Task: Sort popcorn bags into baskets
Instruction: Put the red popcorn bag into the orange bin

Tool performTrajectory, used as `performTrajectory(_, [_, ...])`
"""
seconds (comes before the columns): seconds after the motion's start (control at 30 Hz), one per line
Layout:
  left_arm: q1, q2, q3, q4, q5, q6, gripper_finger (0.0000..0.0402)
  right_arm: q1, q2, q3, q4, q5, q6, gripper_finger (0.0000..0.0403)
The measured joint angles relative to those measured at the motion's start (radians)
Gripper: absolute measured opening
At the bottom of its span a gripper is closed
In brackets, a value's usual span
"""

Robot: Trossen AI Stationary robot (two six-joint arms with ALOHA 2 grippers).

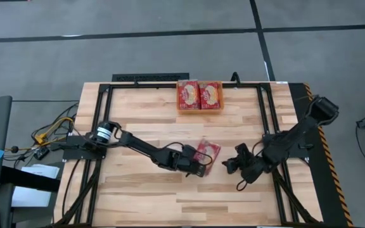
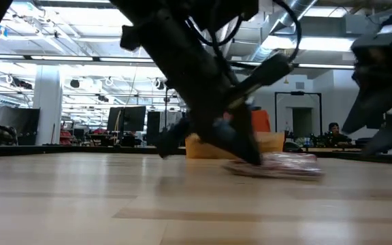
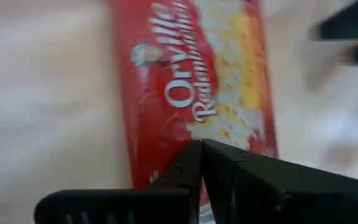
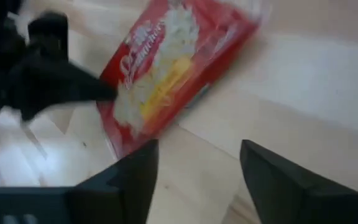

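One red popcorn bag [image 1: 209,151] with a cream printed centre lies flat on the wooden table near its middle; it also shows in the low view [image 2: 281,165]. My left gripper [image 1: 200,166] reaches in from the table's left and is shut at the bag's near end. My right gripper [image 1: 229,166] hovers open just right of the bag, touching nothing; in its wrist view the bag [image 4: 173,74] lies ahead of its fingers. The orange basket [image 1: 199,110] stands at the far edge with two red bags [image 1: 199,95] lying side by side inside. My left gripper [image 3: 201,149] is shut on the popcorn bag's near short end [image 3: 166,168], its fingertips meeting over the red edge. The fingers [image 2: 247,146] come slanting down from the table's left and slightly far side. The bag rests on the table; the fingers hide the pinched edge itself.
A black frame [image 1: 144,78] runs along the table's far edge and sides. Bare wood lies between the bag and the basket and along the near edge. Cables [image 1: 52,130] hang off the left side. The two grippers are a short gap apart.
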Motion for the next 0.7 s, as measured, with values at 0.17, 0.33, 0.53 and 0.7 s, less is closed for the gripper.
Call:
performTrajectory(0.17, [-0.022,0.048,0.002,0.136,0.022,-0.055,0.0000,-0.045,0.129,0.000,0.159,0.009,0.070,0.0274])
performTrajectory(0.33, [-0.033,0.063,0.002,0.173,0.014,-0.063,0.0000,-0.101,0.244,0.002,0.330,-0.007,0.029,0.0276])
performTrajectory(0.53, [-0.035,0.065,0.000,0.198,-0.002,-0.052,0.0000,-0.166,0.325,0.009,0.462,-0.033,0.008,0.0275])
performTrajectory(0.7, [-0.035,0.064,-0.001,0.205,-0.010,-0.015,0.0000,-0.225,0.328,0.028,0.444,-0.112,-0.028,0.0236])
